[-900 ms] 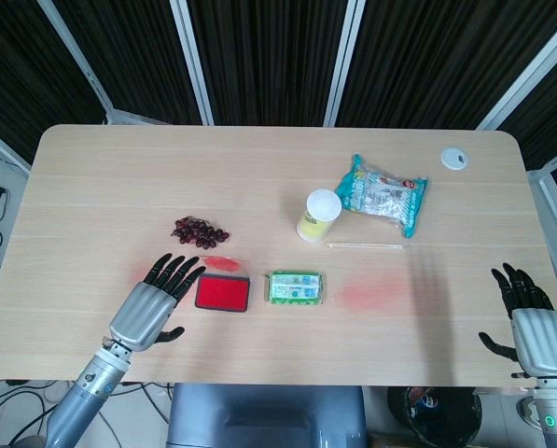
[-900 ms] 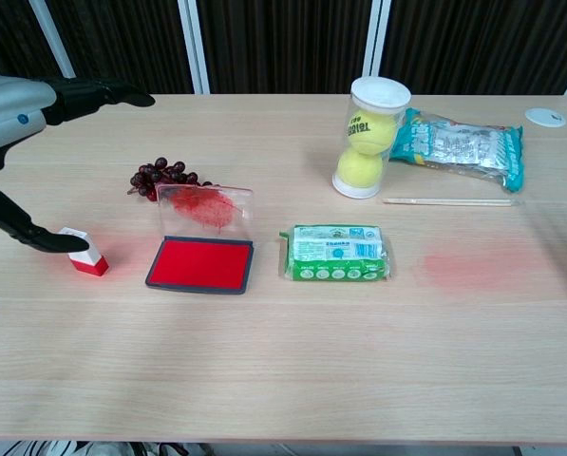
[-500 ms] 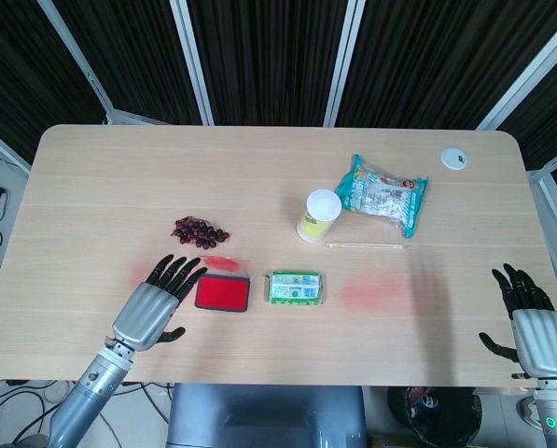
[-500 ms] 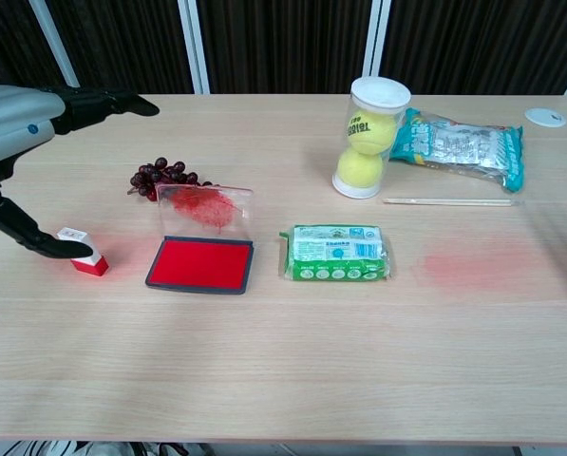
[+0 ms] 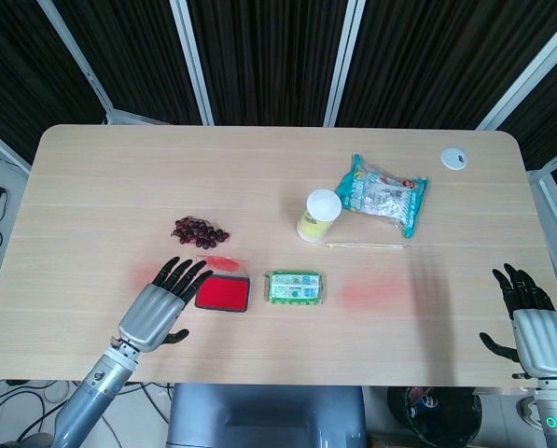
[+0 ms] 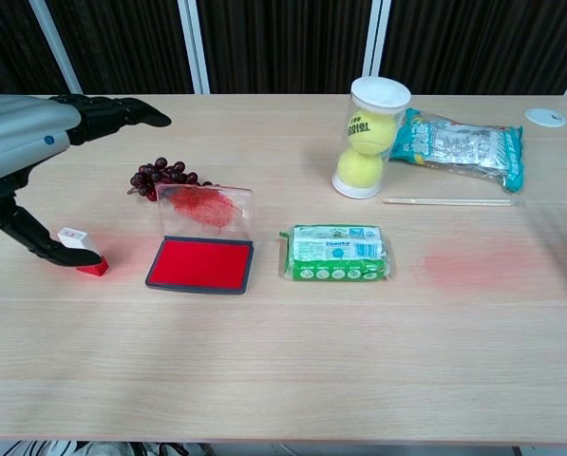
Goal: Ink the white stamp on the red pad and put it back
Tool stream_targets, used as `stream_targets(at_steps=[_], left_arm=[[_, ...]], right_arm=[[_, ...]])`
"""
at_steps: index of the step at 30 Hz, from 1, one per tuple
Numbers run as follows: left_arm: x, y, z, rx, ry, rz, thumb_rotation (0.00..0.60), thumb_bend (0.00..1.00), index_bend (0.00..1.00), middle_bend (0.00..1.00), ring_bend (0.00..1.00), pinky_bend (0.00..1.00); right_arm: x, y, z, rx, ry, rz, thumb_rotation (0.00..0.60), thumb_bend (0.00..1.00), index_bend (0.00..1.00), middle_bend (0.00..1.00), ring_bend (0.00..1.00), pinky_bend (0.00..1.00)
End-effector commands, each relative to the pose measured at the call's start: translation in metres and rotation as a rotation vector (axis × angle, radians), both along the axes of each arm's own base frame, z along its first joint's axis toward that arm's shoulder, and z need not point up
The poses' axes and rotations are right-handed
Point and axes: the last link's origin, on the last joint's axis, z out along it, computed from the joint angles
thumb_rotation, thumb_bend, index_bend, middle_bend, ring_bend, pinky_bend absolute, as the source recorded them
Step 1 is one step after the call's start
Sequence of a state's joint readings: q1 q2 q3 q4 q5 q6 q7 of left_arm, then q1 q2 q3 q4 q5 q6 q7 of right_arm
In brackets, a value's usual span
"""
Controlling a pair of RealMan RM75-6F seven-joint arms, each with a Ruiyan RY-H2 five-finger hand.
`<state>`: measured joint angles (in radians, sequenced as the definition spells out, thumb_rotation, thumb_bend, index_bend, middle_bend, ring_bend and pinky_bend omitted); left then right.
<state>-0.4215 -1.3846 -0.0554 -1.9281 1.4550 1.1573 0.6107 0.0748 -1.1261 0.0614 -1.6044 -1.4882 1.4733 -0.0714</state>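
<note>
My left hand (image 6: 31, 142) hovers open over the white stamp (image 6: 81, 251), fingers spread, thumb beside it (contact unclear). The stamp stands left of the red pad (image 6: 201, 265). My right hand (image 5: 532, 322) waits open at the table's right edge.

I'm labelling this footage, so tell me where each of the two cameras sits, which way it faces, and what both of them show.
Head view: high above the near edge, looking steeply down on the whole table; shows the left hand, its forearm, and the right hand.
Chest view: low at the near edge, looking across the tabletop toward the dark slatted wall; shows only the left hand, over the white stamp.
Shared: left hand, red pad, grapes, green packet, tennis-ball tube.
</note>
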Motion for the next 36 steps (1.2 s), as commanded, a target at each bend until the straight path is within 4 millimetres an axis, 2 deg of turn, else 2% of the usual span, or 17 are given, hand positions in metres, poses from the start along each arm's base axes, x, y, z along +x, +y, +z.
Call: stream_targets(at_steps=[1,11,17,24,36], left_arm=[[0.0,0.0,0.0,0.0,0.001,0.001,0.6,0.06,0.0,0.0,0.0,0.0],[-0.008,0.007,0.002,0.025,0.034,0.032,0.6,0.06,0.0,0.0,0.0,0.0],[-0.023,0.02,0.007,0.053,0.074,0.079,0.6,0.06,0.01,0.0,0.0,0.0],[-0.041,0.037,0.012,0.077,0.124,0.134,0.6,0.07,0.06,0.0,0.0,0.01],[-0.068,0.059,0.002,0.073,0.209,0.188,0.6,0.14,0.26,0.21,0.0,0.02]], right_arm=[[0.0,0.0,0.0,0.0,-0.001,0.0,0.6,0.24,0.05,0.0,0.0,0.19],[0.0,0.0,0.0,0.001,-0.001,0.0,0.6,0.24,0.05,0.0,0.0,0.19],[0.0,0.0,0.0,0.0,-0.001,0.0,0.6,0.24,0.05,0.0,0.0,0.19],[0.0,-0.001,0.0,-0.001,-0.003,-0.003,0.6,0.24,0.05,0.0,0.0,0.19],[0.0,-0.002,0.0,-0.002,-0.007,-0.008,0.6,0.24,0.06,0.0,0.0,0.19]])
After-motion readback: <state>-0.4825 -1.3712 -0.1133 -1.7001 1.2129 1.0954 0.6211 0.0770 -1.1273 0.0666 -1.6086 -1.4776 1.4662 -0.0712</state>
